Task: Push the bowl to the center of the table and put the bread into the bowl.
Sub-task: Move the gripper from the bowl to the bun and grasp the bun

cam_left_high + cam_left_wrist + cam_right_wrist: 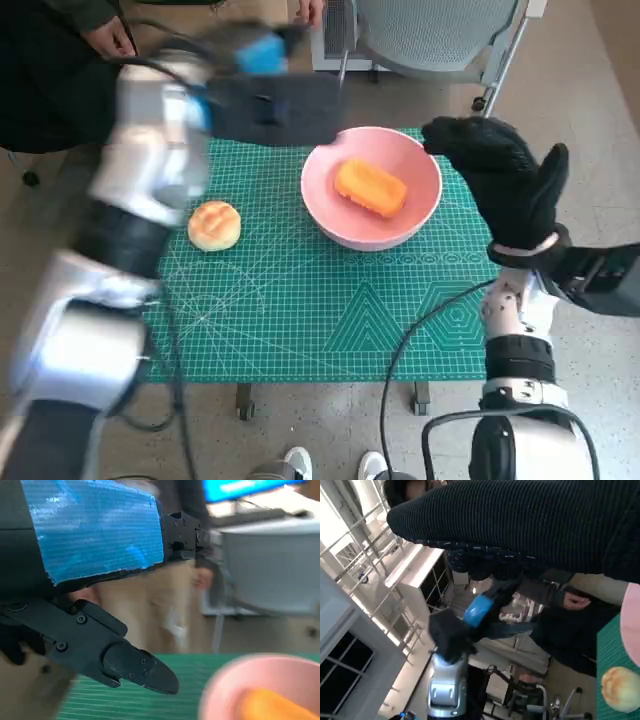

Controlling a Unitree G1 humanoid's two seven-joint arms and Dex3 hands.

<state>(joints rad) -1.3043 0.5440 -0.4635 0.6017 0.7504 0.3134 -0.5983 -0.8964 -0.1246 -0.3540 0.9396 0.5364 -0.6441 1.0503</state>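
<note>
bowl: pink round plastic bowl (372,190) looks light and slidey, already holding an orange oblong bread piece (370,187)
bun: round golden bread bun (214,224) probably soft, best cupped around its sides
left robot hand (275,100): fingers apart, empty
right robot hand (500,175): spread, empty

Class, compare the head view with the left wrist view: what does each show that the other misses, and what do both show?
Only the head view shows the round bun on the green mat, outside the bowl, and the gloved right hand beside the bowl's rim. Only the left wrist view shows the left hand's black fingers close up, holding nothing. Both show the pink bowl with orange bread inside, and the blue-taped left hand.
</note>
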